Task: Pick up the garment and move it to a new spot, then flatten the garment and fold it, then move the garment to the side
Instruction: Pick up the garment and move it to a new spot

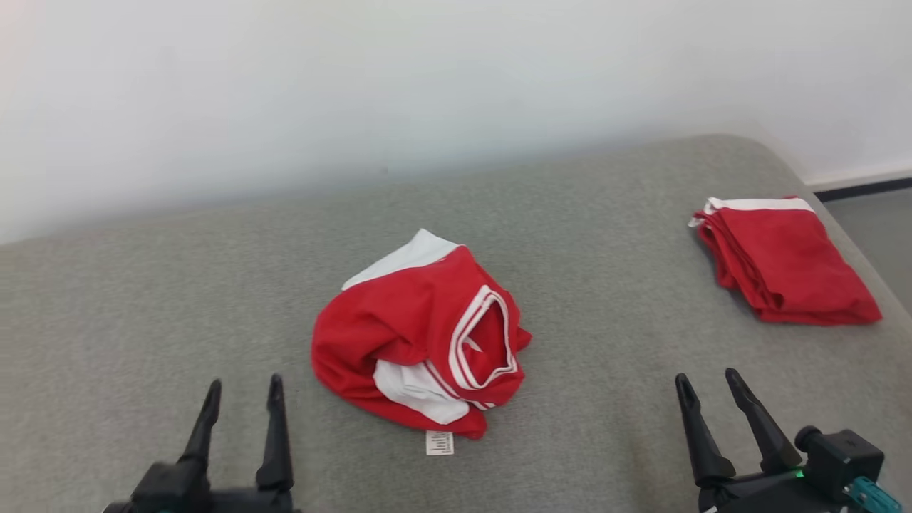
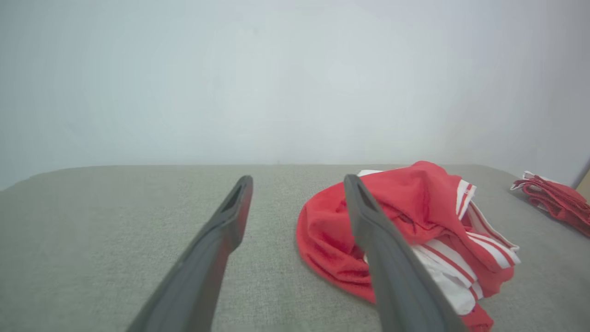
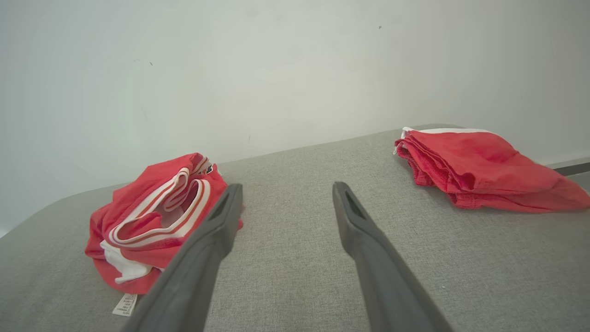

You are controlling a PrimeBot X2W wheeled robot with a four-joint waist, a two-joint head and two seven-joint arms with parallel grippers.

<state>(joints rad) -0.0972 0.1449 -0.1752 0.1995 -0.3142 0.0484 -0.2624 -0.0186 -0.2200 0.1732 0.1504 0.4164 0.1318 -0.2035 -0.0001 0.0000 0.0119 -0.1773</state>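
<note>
while spread wide and empty, left fingers [image 1: 276,434] and right fingers [image 1: 697,427] apart from the crumpled red garment [image 1: 399,328]

Grey bed [image 1: 142,306], crumpled garment [image 1: 420,335] ctr, folded garment [image 1: 784,263] rt

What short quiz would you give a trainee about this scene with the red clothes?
1. How many red garments lie on the grey cushion?
2. Which one has a white label sticking out at its near edge? A: the crumpled garment in the middle. B: the folded garment at the robot's right.
3. True or false: the left claw and the right claw are both open and hold nothing.

Key: 1. Two. 2. A. 3. True.
</note>
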